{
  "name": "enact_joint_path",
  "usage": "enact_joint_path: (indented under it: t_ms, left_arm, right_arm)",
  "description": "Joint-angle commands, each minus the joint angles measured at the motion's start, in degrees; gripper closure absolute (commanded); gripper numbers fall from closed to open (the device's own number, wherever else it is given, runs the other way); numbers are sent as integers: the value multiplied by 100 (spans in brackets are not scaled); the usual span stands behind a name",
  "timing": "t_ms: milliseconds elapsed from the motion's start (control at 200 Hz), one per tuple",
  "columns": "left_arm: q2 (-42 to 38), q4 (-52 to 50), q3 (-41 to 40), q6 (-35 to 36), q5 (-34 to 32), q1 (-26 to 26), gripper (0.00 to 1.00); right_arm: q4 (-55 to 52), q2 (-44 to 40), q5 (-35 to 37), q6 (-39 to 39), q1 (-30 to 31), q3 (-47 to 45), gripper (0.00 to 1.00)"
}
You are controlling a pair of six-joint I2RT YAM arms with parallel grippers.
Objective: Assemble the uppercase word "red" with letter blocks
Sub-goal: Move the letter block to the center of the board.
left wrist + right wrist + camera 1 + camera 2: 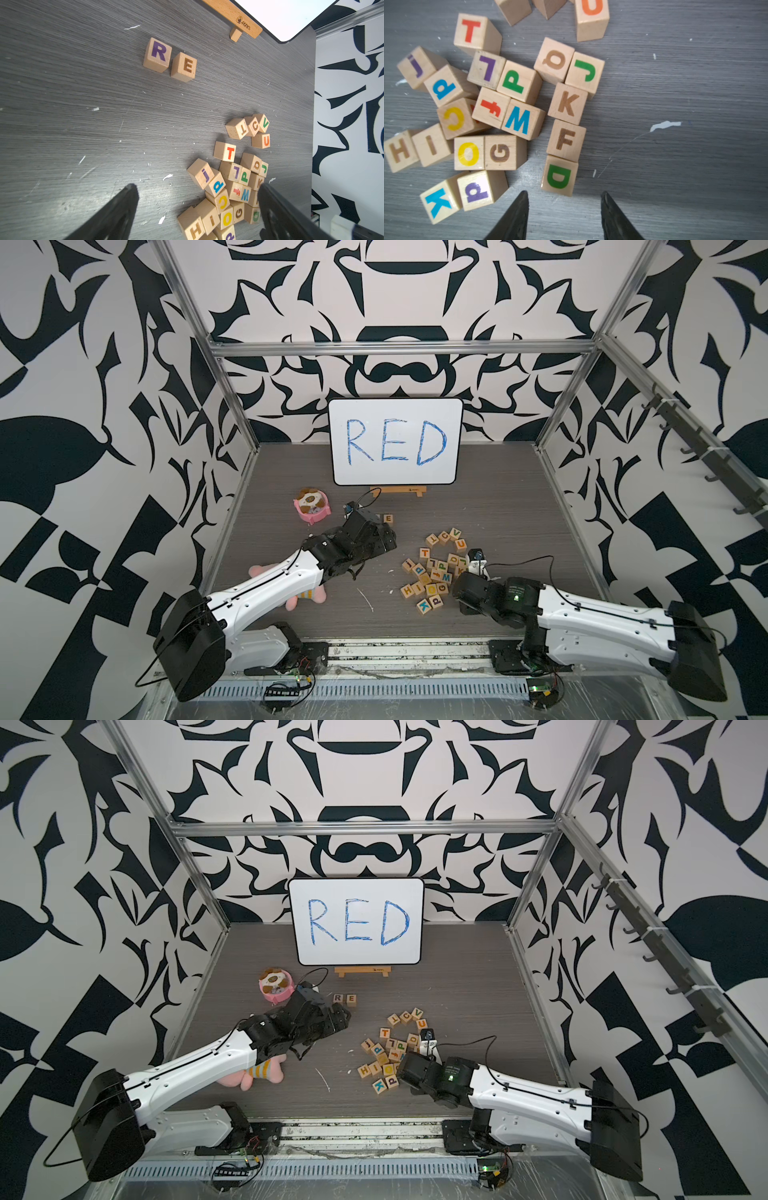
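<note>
Walls [395,290] on all sides carry a bold black-and-white ornamental pattern. An aluminium frame [399,349] has posts at the corners and a crossbar along the back. The right wall holds a dark hook rail [671,408]. The tabletop [498,497] is grey wood-grain, scuffed, with white flecks [365,599]. A whiteboard [395,406] stands at the back centre on a small wooden easel [398,491]. A slotted grey cable duct [374,691] runs along the front edge. Light is even and indoor, with soft shadows.
</note>
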Motion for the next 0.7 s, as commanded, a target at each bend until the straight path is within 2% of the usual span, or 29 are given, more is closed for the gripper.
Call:
enact_joint_path:
  t_ms: [0, 270, 695]
  left_arm:
    - [-85, -98, -115, -30, -72, -2, 6]
    - [-70, -85, -106, -30, -81, -2, 6]
    - [-47, -88, -84, -30, -46, -2, 6]
  right_arm:
    - [198, 317, -5, -109, -2, 215, 44]
    - [-79, 727, 273, 64, -11, 193, 43]
    - [-383, 385, 329, 155, -390, -157, 44]
